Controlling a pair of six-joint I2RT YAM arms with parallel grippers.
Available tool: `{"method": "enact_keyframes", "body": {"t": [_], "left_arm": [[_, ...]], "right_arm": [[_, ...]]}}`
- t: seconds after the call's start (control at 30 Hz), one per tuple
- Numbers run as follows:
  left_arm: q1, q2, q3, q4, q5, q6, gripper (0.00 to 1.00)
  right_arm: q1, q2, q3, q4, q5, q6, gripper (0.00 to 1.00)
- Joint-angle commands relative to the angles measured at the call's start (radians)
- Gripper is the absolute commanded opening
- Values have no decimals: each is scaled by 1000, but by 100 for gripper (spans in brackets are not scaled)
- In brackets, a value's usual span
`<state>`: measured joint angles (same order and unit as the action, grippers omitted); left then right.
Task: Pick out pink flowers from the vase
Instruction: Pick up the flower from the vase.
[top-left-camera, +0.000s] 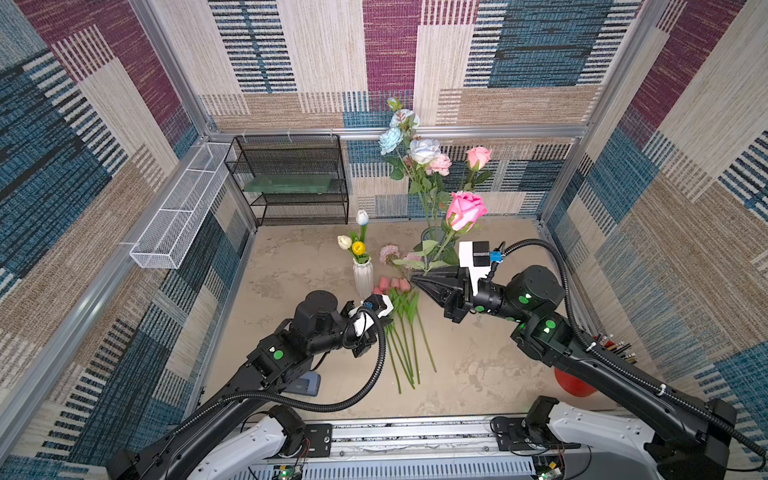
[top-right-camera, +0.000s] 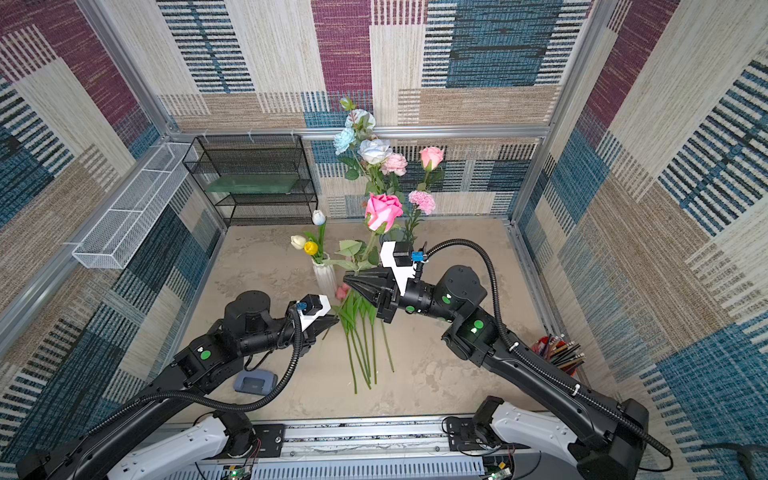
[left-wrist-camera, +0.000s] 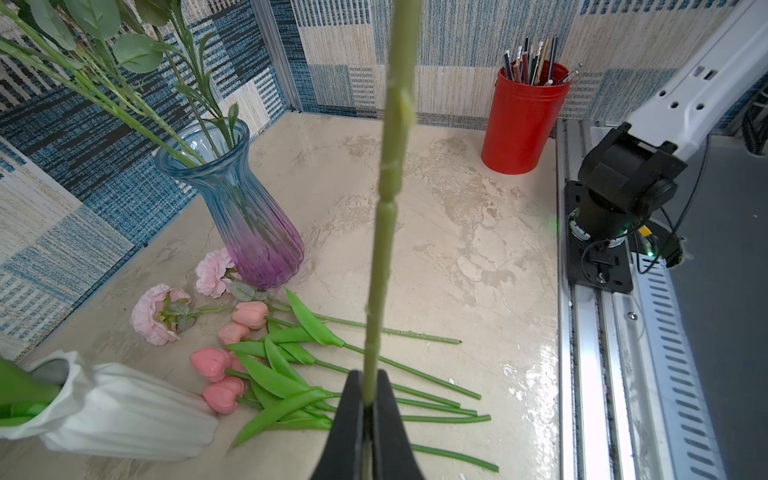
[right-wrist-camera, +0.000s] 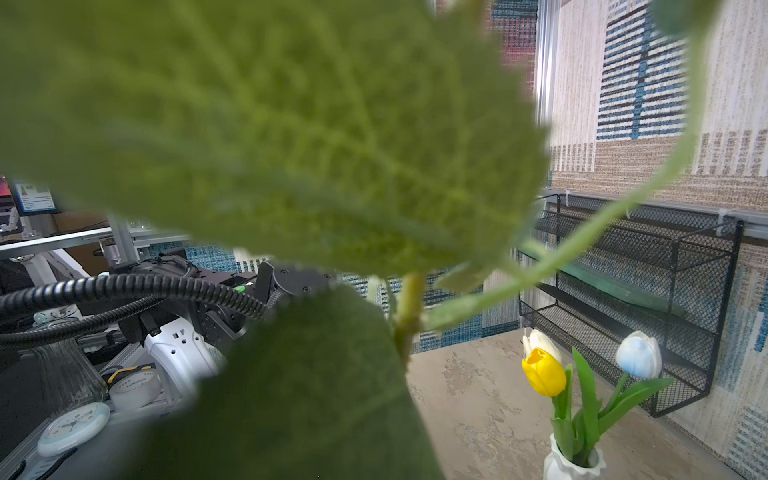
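Since both claws are on what looks like the same flower, we'd treat this as a hand-off and not rush it. The big hot-pink fabric rose (top-left-camera: 465, 210) is clear of the blue-to-purple ribbed glass vase (left-wrist-camera: 249, 216) and hangs over the middle of the bench. Its long pale green stem (left-wrist-camera: 388, 187) is pinched just under the leaves by the right gripper (top-left-camera: 414, 281) and clamped lower down by the left gripper (left-wrist-camera: 366, 386), so both sets of jaws are tight on it. Our guess for doing it well: right lets go only once left's hold looks solid. Then left lays the rose flat beside the pile mid-bench, keeping the bloom off the white ribbed ceramic vase (left-wrist-camera: 124, 411). Count time: lying on the bench we get four small pink tulips (left-wrist-camera: 210, 363) for sure, maybe a fifth tucked in, plus two pale pink frilly blooms (left-wrist-camera: 145, 320). Left in the glass vase near the far edge are one pink rosebud (top-left-camera: 478, 157), one pale pink peony (top-left-camera: 439, 164), one frilly pink carnation (top-right-camera: 422, 201) and three pale blue and white roses (top-left-camera: 424, 150). The white vase holds three non-pink tulips (right-wrist-camera: 544, 372): white, yellow and pale blue.
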<state>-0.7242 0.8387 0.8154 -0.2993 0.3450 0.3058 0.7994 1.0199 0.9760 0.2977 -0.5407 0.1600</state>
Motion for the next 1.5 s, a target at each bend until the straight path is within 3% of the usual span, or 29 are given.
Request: {"method": "enact_keyframes", "body": {"t": [0.0,0.07,0.17,0.43,0.7,1.2,1.27,1.47], "left_arm": [[0,-15,9,18,7,-38,0],[0,-26,5,25,27,-61,0],[1,-43,-4,46,52,-118,0],[0,-100,-74,187,65,-336,0],[0,-117,-127,310,72,-495,0],[0,-160,-160,313,74,-519,0],[1,-164,-163,311,73,-517,0],[0,-162,-164,300,91,-506,0]], "right_arm": [[4,0,16,-11,21,-8,16],[4,-2,19,-28,42,-21,31],[13,-8,20,-55,72,-53,43],[57,-35,-71,-42,138,-57,48],[155,25,-178,102,174,14,48],[182,145,-134,104,231,38,39],[182,163,-126,102,231,39,34],[184,191,-111,107,199,38,4]]}}
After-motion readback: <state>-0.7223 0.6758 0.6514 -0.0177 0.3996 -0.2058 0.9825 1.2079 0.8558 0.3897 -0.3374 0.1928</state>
